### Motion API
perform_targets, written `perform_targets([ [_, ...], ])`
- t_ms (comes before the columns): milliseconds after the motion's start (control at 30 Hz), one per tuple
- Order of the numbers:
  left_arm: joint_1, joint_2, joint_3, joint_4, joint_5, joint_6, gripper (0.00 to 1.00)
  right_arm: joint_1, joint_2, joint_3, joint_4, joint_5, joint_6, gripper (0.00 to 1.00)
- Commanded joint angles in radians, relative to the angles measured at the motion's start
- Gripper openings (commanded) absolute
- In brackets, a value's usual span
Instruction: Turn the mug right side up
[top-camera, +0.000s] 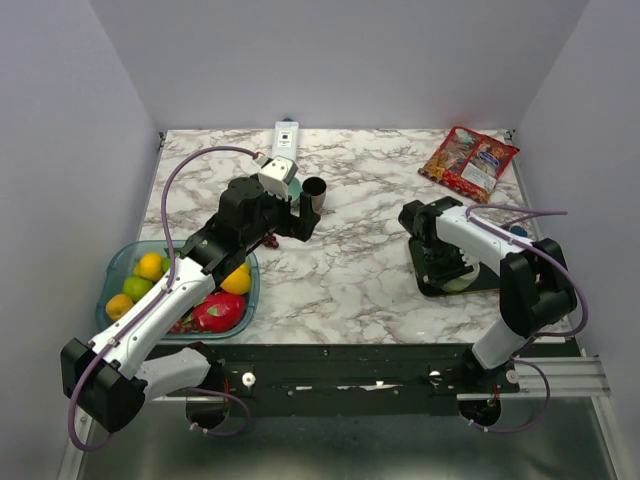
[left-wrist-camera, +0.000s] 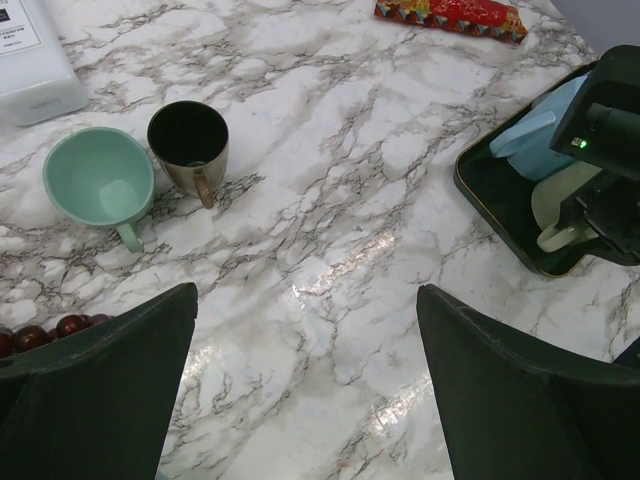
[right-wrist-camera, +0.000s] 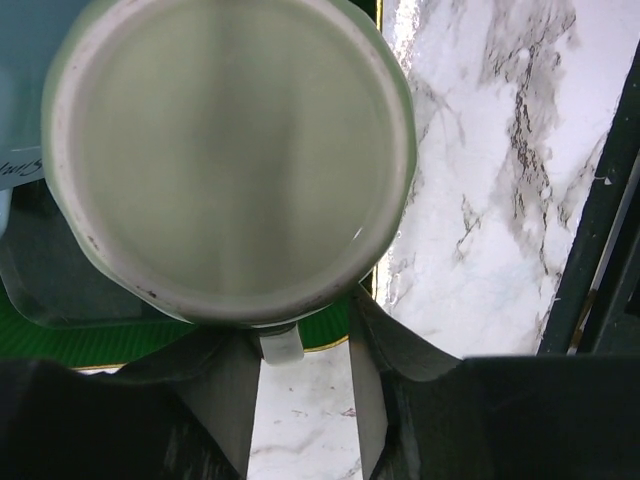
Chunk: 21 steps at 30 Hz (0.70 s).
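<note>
A pale cream mug (right-wrist-camera: 225, 150) stands upside down on a dark tray (right-wrist-camera: 90, 340), with its flat base facing my right wrist camera. Its handle (right-wrist-camera: 280, 342) lies between the fingers of my right gripper (right-wrist-camera: 305, 335), against the left finger, and the jaws stand apart. The top view shows the right gripper (top-camera: 447, 268) low over the mug (top-camera: 462, 281) on the tray (top-camera: 432, 288). My left gripper (left-wrist-camera: 305, 295) is wide open and empty above bare marble, and it also shows in the top view (top-camera: 292, 215). The mug also shows in the left wrist view (left-wrist-camera: 560, 205).
An upright brown mug (left-wrist-camera: 188, 145) and a mint cup (left-wrist-camera: 100, 180) stand together at the back left. A white box (top-camera: 285, 140) lies behind them. A red snack packet (top-camera: 468, 160) is at the back right. A fruit bin (top-camera: 125, 258) sits front left. A blue item (left-wrist-camera: 535, 135) is on the tray.
</note>
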Motion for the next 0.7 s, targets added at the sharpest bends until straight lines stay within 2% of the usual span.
perform_targets([
  [0,0.002,-0.022,-0.012,0.025,-0.025,0.007,0.99,-0.004,-0.005,-0.016,-0.063,0.057,0.194,0.34],
  [67,0.004,-0.023,-0.012,0.025,-0.025,0.007,0.99,-0.006,0.003,-0.013,-0.055,0.060,0.185,0.24],
  [100,0.004,-0.023,-0.013,0.024,-0.025,0.007,0.99,-0.004,0.007,-0.015,-0.055,0.060,0.184,0.09],
  [133,0.002,-0.023,-0.015,0.024,-0.028,0.007,0.99,-0.004,0.012,-0.015,-0.055,0.063,0.182,0.02],
  [433,0.004,-0.020,-0.015,0.027,-0.022,0.006,0.99,-0.004,0.007,0.018,-0.103,0.092,0.179,0.01],
  [667,0.004,-0.019,-0.006,0.027,0.010,-0.006,0.99,-0.002,-0.136,0.044,-0.146,0.126,0.139,0.00],
])
